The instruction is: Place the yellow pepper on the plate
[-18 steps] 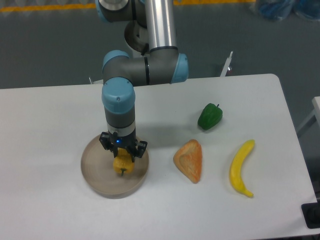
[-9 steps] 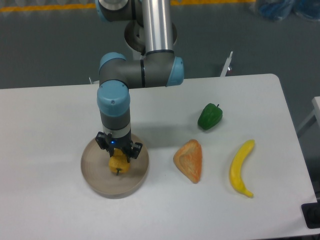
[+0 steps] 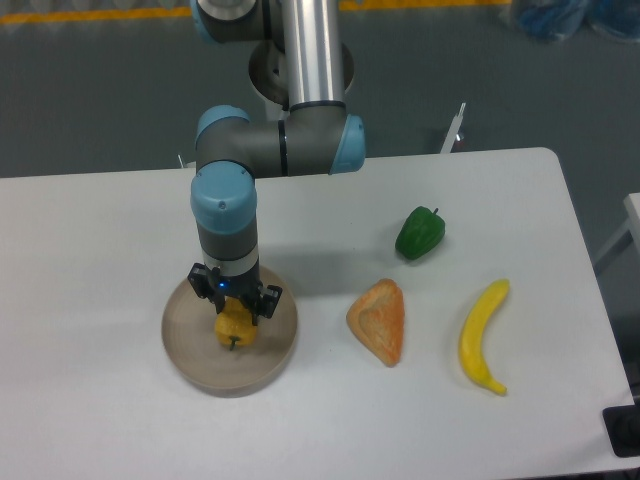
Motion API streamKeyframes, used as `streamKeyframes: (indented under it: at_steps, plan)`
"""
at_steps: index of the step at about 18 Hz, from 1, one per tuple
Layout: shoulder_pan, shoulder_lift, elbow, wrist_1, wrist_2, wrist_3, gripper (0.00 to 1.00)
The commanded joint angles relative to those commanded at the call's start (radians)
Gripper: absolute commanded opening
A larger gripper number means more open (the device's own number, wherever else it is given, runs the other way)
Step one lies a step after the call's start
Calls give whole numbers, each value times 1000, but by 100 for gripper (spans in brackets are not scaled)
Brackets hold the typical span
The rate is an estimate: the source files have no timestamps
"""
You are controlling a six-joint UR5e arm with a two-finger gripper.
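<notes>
The small yellow pepper [image 3: 233, 328] is over the middle of the round grey-beige plate [image 3: 190, 350] at the table's left front. My gripper [image 3: 235, 312] points straight down on top of it, with its dark fingers on either side of the pepper, shut on it. Whether the pepper rests on the plate's surface or hangs just above it, I cannot tell. The pepper's upper part is hidden under the gripper body.
A green pepper [image 3: 419, 232] lies right of centre. A toast-coloured wedge of bread [image 3: 380, 320] sits in front of it, and a yellow banana [image 3: 482, 335] lies further right. The table's right edge is near the banana.
The gripper with the yellow pepper has shifted slightly left over the plate, near its middle.
</notes>
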Motion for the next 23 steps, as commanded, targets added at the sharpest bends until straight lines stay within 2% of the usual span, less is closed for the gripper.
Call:
streamKeyframes:
  at_steps: [2,3,9,12,16,18,21,23]
  plan:
    - [0,5,3,0,0,5,97]
    - [2,8,8,0,-2,6,100]
    - [11,44,17,-3,-8,31,100]
    - [40,55,12,-3,0,78,100]
    - [133,109,6,-8,3,181,100]
    - [219,133,14,-5,24,277,100]
    - [300,137,31,-3,38,391,100]
    - [362,137,54,-2,40,515,100]
